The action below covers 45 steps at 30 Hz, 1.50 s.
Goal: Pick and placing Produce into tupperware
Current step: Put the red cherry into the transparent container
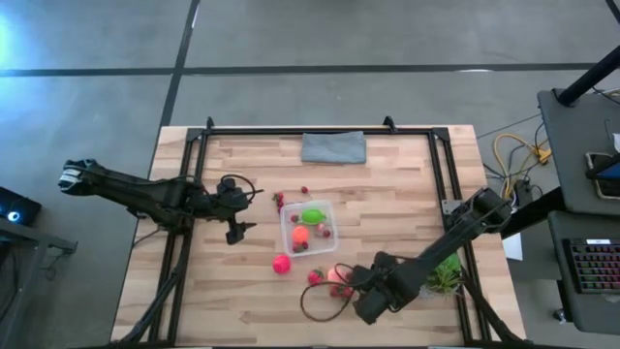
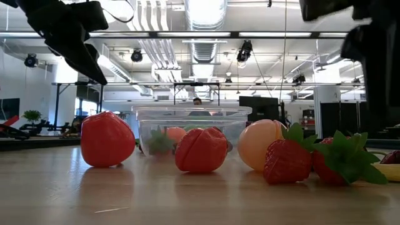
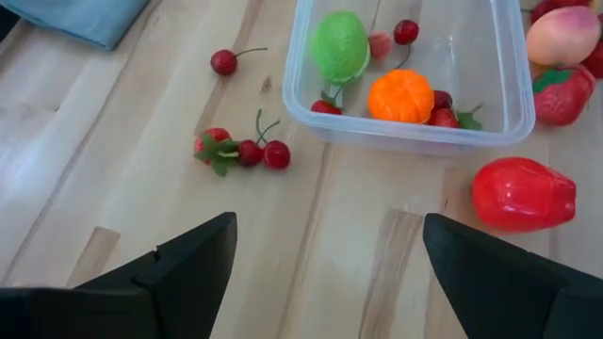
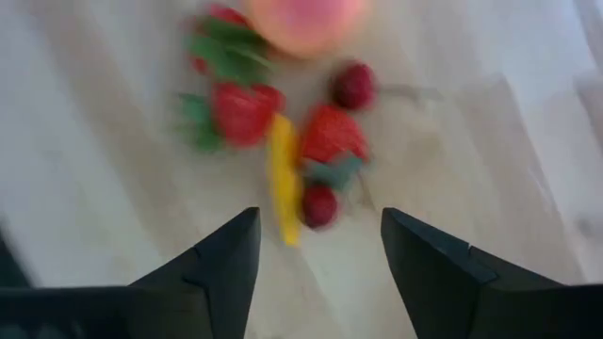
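Left gripper (image 1: 235, 231): we log its fingers (image 3: 179, 273) spread wide, nothing between them, hovering over bare wood just beside the box on the side away from the right arm.

Right gripper (image 1: 346, 287): fingers (image 4: 212, 264) only partly open and empty, poised above a cluster of loose fruit near the table's front edge; it touches none of it.

Box (image 3: 509, 104): one clear plastic container with rounded corners, sitting near the middle of the table (image 1: 387, 194), lid off. Inside we count one green ball (image 3: 339, 45), one orange ball (image 3: 401, 96), one small pink piece and a few dark-red cherries (image 3: 406, 31) and berries; the exact berry count we cannot tell.

Loose fruit on the table, counted:
- One glossy red-pink fruit (image 3: 523, 194), just beside the box.
- One peach ball (image 3: 562, 35), near the box's far corner in the left wrist view.
- One strawberry (image 3: 562, 92) touching or nearly touching the peach ball.
- One single cherry on a stem (image 3: 224, 62), apart from the box.
- One knot of small berries with a green leaf (image 3: 240, 151), near that cherry.
- Under the right gripper: about three strawberries (image 4: 240, 111), one yellow strip (image 4: 283, 179), two dark berries.

One grey folded cloth (image 1: 333, 147) lies at the table's back edge; one green plant (image 1: 448, 274) stands by the right arm.
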Tool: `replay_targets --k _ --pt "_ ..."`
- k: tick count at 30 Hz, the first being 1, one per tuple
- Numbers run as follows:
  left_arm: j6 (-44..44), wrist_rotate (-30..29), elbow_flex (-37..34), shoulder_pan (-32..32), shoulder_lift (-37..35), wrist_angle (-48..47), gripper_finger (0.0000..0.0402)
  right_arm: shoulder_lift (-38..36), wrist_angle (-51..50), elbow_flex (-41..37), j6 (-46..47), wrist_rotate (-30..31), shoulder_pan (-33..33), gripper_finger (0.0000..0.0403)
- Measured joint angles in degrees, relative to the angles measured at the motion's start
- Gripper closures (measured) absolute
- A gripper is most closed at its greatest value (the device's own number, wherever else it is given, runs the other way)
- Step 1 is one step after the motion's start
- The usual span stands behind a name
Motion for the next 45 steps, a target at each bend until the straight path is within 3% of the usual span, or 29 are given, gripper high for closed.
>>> replay_targets --k 7,21,45 --pt "0.13 1.64 -1.37 0.0 0.78 2.05 0.0076 0.11 0.19 -3.53 0.71 -3.06 -0.47 0.0202" --pt "0.18 2.71 -1.7 0.02 1.11 3.67 0.0076 0.15 5.03 -4.8 -18.7 -1.53 -0.47 0.0202" --pt "0.44 2.71 -1.7 0.02 1.28 3.8 0.0076 0.11 12.5 -11.14 -15.31 -1.47 -0.47 0.0202"
